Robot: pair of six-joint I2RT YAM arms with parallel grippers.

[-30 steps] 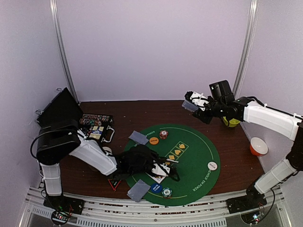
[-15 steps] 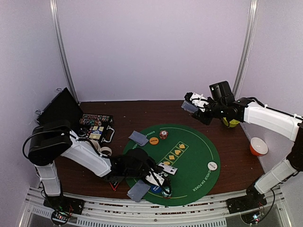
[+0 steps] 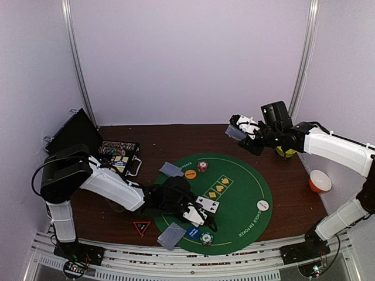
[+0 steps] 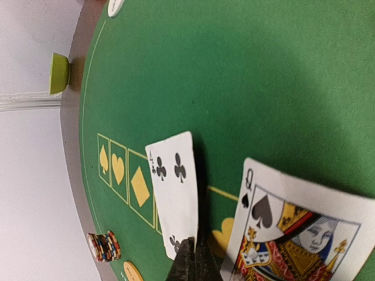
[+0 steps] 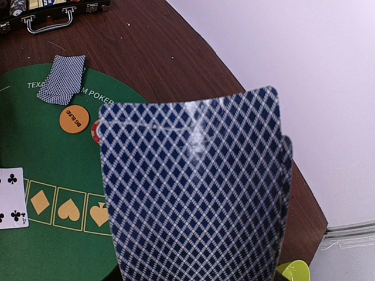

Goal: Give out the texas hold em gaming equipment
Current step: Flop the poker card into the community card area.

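The stack of blue diamond-backed playing cards [image 5: 193,193] is held up off the table in the right gripper [image 3: 241,131], whose jaws are clamped on it, above the far right part of the brown wooden table [image 3: 293,196] and just beyond the round green felt poker mat [image 3: 246,181]. On the mat's near-left part the left gripper [image 4: 193,262] is fully closed, its tips touching the near end of a face-up clubs card [image 4: 173,187] that lies tilted on the felt with one edge raised; whether it pinches the card cannot be told. A face-up queen of spades [image 4: 299,234] lies just beside that card. A face-down pair of cards [image 3: 171,170] sits at the mat's far-left edge, with an orange round button [image 3: 190,174] beside it and a red-and-white chip stack [image 3: 202,166] just beyond. A second face-down pair [image 3: 171,235] overhangs the near-left edge, next to a blue round button [image 3: 193,233] and a teal-and-white chip stack [image 3: 206,238]. A white round button [image 3: 263,205] rests on the mat's right side. Off the mat, an open black chip case [image 3: 120,155] stands at the far left, a red-edged triangle [image 3: 141,227] lies near the front, a yellow-green bowl [image 3: 286,152] sits under the right arm, and an orange bowl [image 3: 320,181] sits near the right edge.
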